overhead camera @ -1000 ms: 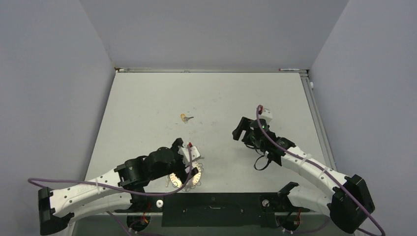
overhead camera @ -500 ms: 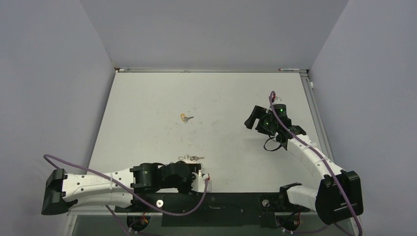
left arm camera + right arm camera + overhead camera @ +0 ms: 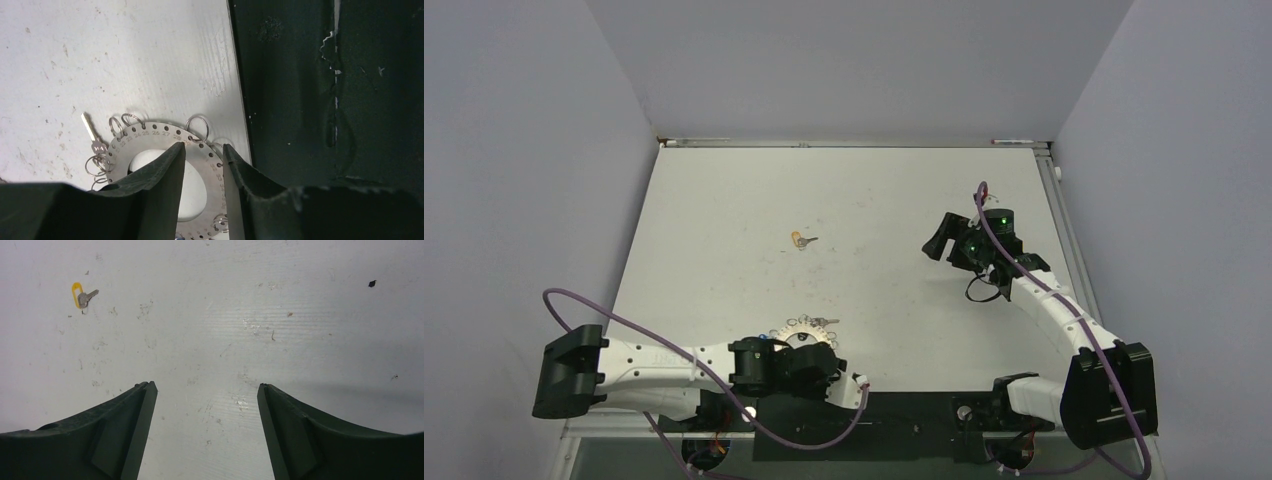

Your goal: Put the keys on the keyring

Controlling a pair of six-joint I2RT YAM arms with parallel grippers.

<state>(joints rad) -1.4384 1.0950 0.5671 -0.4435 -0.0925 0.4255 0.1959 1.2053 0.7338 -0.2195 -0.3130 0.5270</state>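
The keyring (image 3: 150, 132) is a flat silvery ring plate with numbered holes and several small split rings (image 3: 197, 125), lying near the table's front edge (image 3: 796, 328). A plain silver key (image 3: 92, 132) lies at its far rim. My left gripper (image 3: 202, 146) is narrowed astride the plate's right band, one finger over the middle hole and one at the outer rim; whether it presses the band is unclear. A yellow-headed key (image 3: 799, 240) (image 3: 80, 296) lies alone mid-table. My right gripper (image 3: 206, 385) hangs open over bare table at the right (image 3: 936, 245), holding nothing.
The black base plate (image 3: 325, 100) (image 3: 854, 420) borders the table just right of the keyring in the left wrist view. A purple cable (image 3: 624, 320) loops over the left arm. Grey walls close in the table on the left, back and right.
My left arm has drawn back toward the near edge and its jaws have narrowed from wide open around the keyring's band. The right arm moved back and right, then held still.
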